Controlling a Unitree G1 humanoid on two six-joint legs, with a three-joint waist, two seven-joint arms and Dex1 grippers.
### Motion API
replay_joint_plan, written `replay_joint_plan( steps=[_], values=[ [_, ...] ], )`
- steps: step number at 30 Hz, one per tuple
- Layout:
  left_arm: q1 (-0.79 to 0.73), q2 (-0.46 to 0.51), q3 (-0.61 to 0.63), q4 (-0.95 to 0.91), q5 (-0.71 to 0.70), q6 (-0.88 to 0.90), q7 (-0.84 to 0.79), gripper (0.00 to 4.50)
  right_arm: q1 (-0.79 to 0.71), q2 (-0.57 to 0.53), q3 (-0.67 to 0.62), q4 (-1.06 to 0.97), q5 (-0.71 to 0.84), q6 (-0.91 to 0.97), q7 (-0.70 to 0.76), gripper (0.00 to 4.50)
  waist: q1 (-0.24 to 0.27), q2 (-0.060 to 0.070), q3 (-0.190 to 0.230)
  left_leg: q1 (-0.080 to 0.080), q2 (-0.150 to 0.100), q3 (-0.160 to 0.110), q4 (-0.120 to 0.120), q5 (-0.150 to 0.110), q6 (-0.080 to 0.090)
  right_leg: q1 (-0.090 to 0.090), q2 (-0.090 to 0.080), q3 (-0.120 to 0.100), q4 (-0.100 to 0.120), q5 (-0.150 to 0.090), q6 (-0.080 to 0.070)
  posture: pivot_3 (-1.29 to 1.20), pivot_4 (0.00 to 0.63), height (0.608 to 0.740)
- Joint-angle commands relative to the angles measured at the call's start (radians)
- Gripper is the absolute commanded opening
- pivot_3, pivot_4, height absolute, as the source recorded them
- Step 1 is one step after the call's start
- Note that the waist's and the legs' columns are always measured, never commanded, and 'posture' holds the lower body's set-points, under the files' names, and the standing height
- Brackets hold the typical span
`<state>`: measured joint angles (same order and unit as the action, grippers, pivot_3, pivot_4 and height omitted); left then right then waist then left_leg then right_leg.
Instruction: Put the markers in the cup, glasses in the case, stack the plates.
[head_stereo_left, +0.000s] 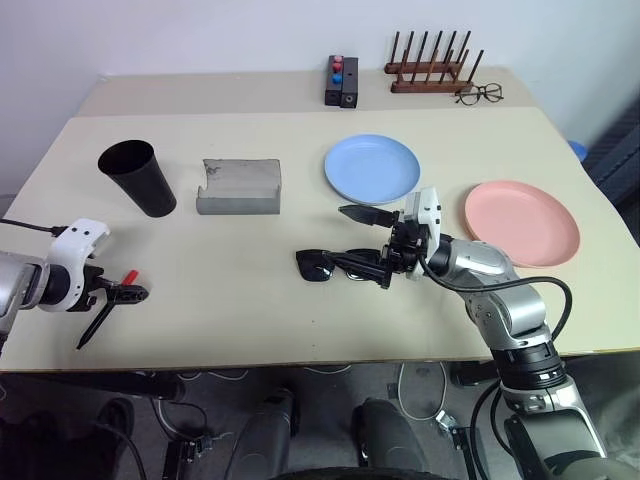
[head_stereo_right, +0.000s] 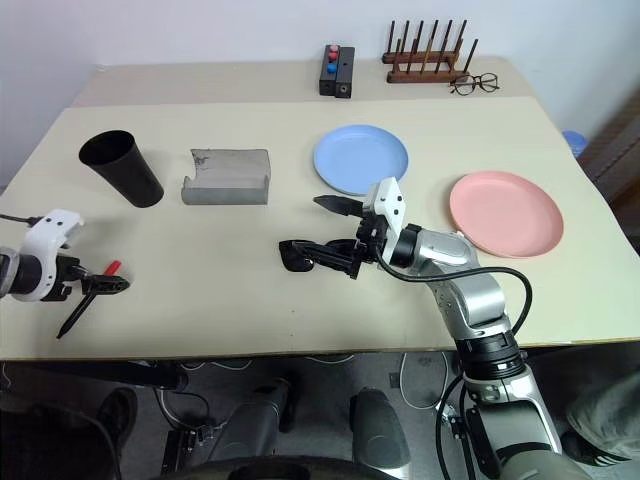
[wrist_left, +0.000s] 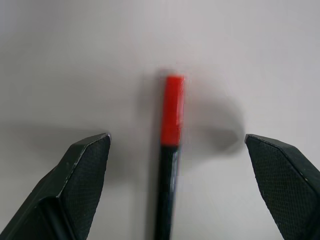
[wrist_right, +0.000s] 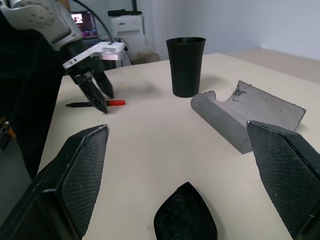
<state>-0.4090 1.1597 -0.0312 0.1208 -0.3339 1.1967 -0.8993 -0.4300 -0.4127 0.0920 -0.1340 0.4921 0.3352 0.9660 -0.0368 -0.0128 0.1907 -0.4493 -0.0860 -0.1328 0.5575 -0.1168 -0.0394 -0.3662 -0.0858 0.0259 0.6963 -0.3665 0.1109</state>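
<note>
Beige worktop (head_stereo_left: 250, 310) carries our blue plate (head_stereo_left: 372, 168), pink plate (head_stereo_left: 521, 222), case (head_stereo_left: 239, 186) and cup (head_stereo_left: 138, 177). Right tool (head_stereo_left: 372, 245) spread beside sunglasses (head_stereo_left: 330, 266); left tool (head_stereo_left: 112, 305) spread over the lying marker (wrist_left: 167, 160).

- The left gripper (head_stereo_left: 112, 303) is low at the near left and points down at the tabletop (head_stereo_left: 220, 300).
- Its two black fingers (wrist_left: 82, 175) are spread wide and hold nothing.
- The right arm (head_stereo_left: 500, 300) bends in from the right.
- The right gripper (head_stereo_left: 365, 245) points left, flat, with its jaws wide apart and empty.
</note>
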Motion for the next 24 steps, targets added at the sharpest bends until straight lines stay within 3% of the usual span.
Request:
replay_joint_plan(
  steps=[1,4,10,18,21,24],
  values=[
    [-0.035,0.023,-0.047,0.025,0.022,-0.006,-0.029,4.21,0.004,0.001,-0.012,-0.036,0.001,-0.017,-0.007,4.5,0.0,0.0,0.0,0.0,0.0,0.0,0.0,0.0,0.0,0.0,0.0,0.0,0.0,0.0,0.0,0.0,0.15,0.737],
    [-0.054,0.019,-0.074,0.05,0.034,-0.023,-0.045,3.2,0.008,-0.001,-0.012,-0.04,0.0,-0.017,-0.013,4.5,-0.001,0.0,0.0,0.0,0.0,0.0,0.0,0.0,0.0,0.0,0.0,0.0,0.0,0.0,0.0,0.0,0.15,0.737],
    [-0.076,0.006,-0.085,0.077,0.052,-0.044,-0.051,0.08,0.016,-0.006,-0.017,-0.046,-0.001,-0.016,-0.021,4.5,-0.001,0.0,0.0,0.0,0.0,0.0,0.0,0.001,0.002,0.0,0.0,0.0,0.0,0.0,0.0,0.0,0.15,0.737],
    [-0.094,-0.023,0.04,-0.018,0.002,-0.038,-0.016,0.02,0.004,-0.029,-0.038,-0.027,0.026,-0.002,0.016,4.5,0.002,-0.001,0.0,-0.001,0.0,0.0,0.0,0.001,0.002,0.0,0.0,0.0,0.0,0.0,0.0,0.0,0.15,0.737],
    [-0.131,-0.066,0.127,-0.081,-0.036,-0.029,0.021,0.02,-0.009,-0.036,-0.053,-0.01,0.034,-0.006,0.03,4.5,0.005,-0.002,0.001,-0.002,0.0,-0.001,0.001,0.001,0.002,0.0,0.0,-0.001,0.0,0.0,0.0,0.0,0.15,0.737],
    [-0.189,-0.183,0.257,-0.084,-0.052,-0.208,0.112,0.02,-0.042,-0.002,-0.086,0.01,0.064,-0.008,0.003,4.5,0.006,-0.002,0.001,-0.002,0.0,-0.001,0.001,0.001,0.002,-0.001,0.0,-0.001,-0.001,0.0,0.0,0.0,0.15,0.737]
  ],
)
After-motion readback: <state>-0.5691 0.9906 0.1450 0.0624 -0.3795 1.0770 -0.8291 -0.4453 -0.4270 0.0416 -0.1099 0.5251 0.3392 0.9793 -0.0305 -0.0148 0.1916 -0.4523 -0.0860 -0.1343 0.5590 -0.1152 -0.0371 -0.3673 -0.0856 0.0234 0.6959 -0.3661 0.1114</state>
